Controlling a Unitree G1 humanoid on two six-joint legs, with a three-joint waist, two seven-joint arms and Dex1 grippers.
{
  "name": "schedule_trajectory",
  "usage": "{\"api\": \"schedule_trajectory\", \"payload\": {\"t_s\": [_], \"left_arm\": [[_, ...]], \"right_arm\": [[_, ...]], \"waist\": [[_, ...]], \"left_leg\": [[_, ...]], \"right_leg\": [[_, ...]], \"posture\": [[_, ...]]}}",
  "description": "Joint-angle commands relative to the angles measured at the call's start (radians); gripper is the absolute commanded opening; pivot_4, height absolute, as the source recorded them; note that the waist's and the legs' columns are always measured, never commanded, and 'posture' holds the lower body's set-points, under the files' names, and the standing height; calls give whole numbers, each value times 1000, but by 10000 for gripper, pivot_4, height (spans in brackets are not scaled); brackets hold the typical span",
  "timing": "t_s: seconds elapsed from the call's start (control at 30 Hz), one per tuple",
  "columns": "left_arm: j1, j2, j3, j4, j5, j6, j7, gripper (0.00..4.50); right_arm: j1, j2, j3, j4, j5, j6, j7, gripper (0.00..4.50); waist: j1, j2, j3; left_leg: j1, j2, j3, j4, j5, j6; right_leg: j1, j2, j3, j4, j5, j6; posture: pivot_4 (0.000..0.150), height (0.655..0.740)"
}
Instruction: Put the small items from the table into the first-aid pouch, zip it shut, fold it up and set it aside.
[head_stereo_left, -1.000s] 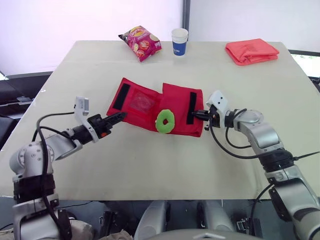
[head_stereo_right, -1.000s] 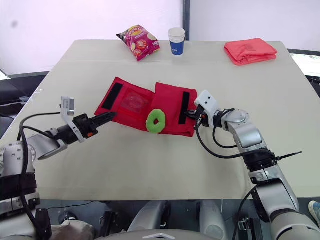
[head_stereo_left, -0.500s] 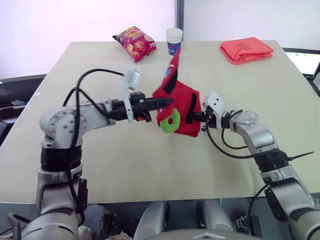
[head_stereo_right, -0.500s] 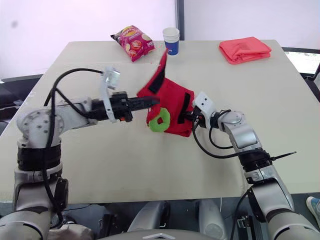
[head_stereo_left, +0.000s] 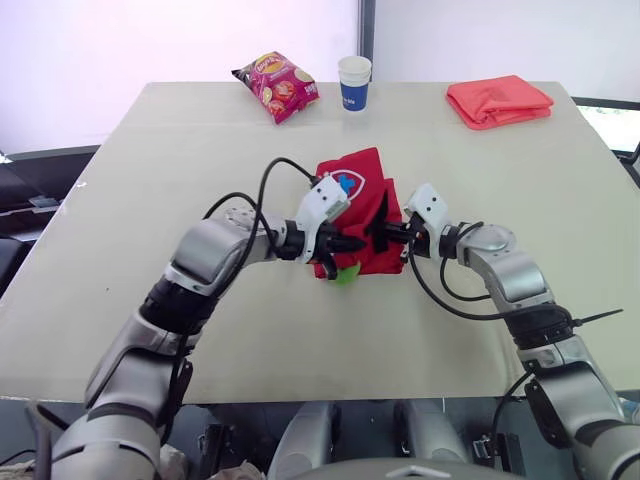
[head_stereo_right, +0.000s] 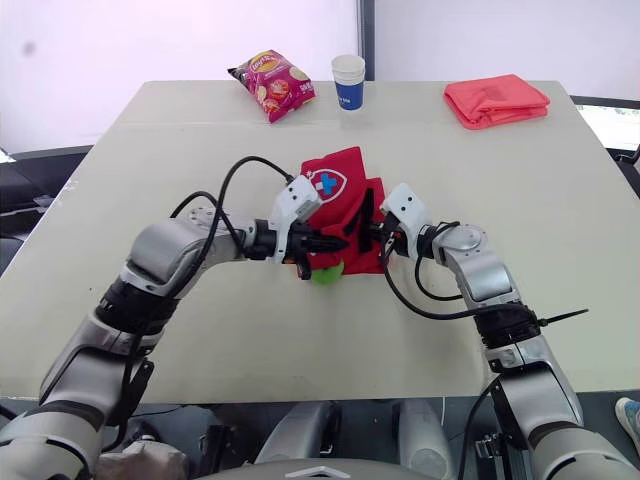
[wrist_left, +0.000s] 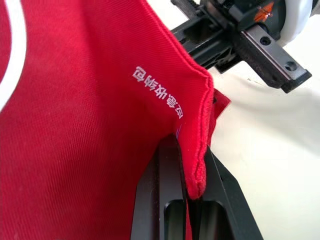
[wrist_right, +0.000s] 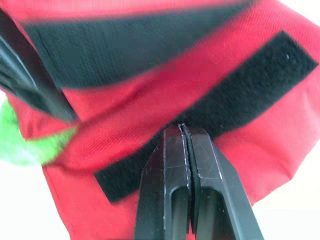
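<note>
The red first-aid pouch (head_stereo_left: 352, 190) lies folded over at the table's centre, with its white-and-blue cross emblem facing up. My left gripper (head_stereo_left: 352, 243) is shut on the edge of the folded-over flap (wrist_left: 90, 100), which is pinched between its fingers. My right gripper (head_stereo_left: 392, 231) is shut on the pouch's right edge beside a black velcro strip (wrist_right: 240, 95). The two grippers nearly meet over the pouch. A green ring (head_stereo_left: 346, 274) peeks out from under the flap's near edge, mostly covered.
At the back of the table (head_stereo_left: 300, 330) lie a magenta snack bag (head_stereo_left: 280, 84), a blue-and-white paper cup (head_stereo_left: 355, 82) and a folded coral cloth (head_stereo_left: 500, 101). The left arm's black cable arches above the table beside the pouch.
My left gripper lifted the pouch's left flap up and carried it right, laying it over the right half and covering most of the green ring. The right gripper kept its hold in place.
</note>
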Motion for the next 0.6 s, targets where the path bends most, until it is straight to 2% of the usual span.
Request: {"api": "schedule_trajectory", "payload": {"t_s": [0.03,0.17,0.27,0.37,0.4,0.47,0.6], "left_arm": [[-24,-59,-27,23,24,-18,-43,164],[-34,-111,-44,96,89,-41,-59,164],[-42,-175,19,175,84,-39,-48,9399],[-38,-205,65,193,77,-28,-53,23702],[-38,-222,111,197,47,-12,-49,27102],[-34,-240,188,197,-7,25,-49,36837],[-25,-261,353,174,-150,107,-65,36837]], "right_arm": [[4,13,4,-59,19,3,1,0],[5,1,9,-80,7,18,-4,0],[9,-24,-2,-129,-10,62,-40,0],[29,-52,-15,-202,-20,124,-75,0],[51,-71,-37,-261,-24,168,-102,0],[101,-104,-77,-385,-17,248,-140,0],[180,-115,-166,-591,5,393,-232,0]], "waist": [[0,0,0],[0,0,0],[8,0,0],[14,0,0],[18,0,0],[22,0,0],[17,0,0]], "left_leg": [[0,0,0,0,0,0],[0,0,0,0,0,0],[0,0,-1,2,0,0],[-1,-1,-1,2,0,0],[-1,-1,-1,2,0,0],[-2,0,-2,3,0,0],[-2,0,-2,2,0,0]], "right_leg": [[0,0,0,0,0,0],[0,0,0,0,0,0],[1,0,-1,0,0,0],[1,0,-1,0,0,0],[1,0,-1,0,0,0],[0,-1,-2,0,0,0],[-1,-1,-2,1,0,0]], "posture": [[1500,7400],[1500,7400],[1500,7400],[1500,7400],[1500,7400],[1500,7400],[1500,7400]]}}
